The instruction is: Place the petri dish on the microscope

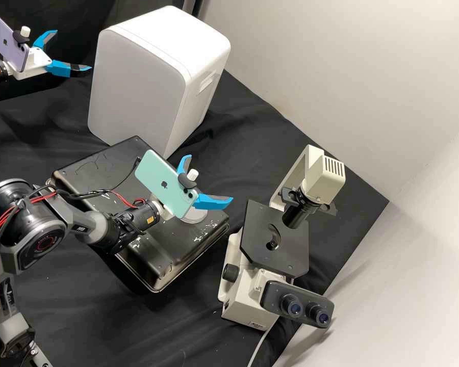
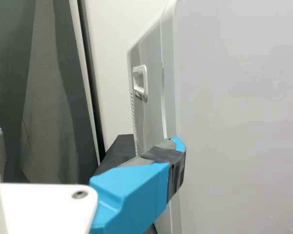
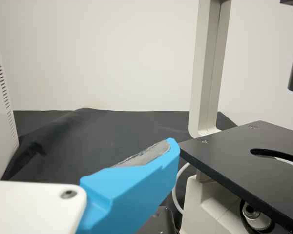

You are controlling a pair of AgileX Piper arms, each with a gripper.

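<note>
Right gripper [image 1: 210, 178], fingers apart, hangs above the apparent dish [image 1: 196, 218] on the tray [image 1: 86, 173], likely for pickup. Left gripper [image 1: 70, 51], fingers likewise apart, sits well clear.

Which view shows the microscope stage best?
The high view: the black stage shows from above, opening included. The right wrist view catches part of the top at a slant, with part of the opening; the left wrist view faces the white box.

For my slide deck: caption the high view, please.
Right gripper, jaws open, hovers over the black tray beside the microscope.
</note>
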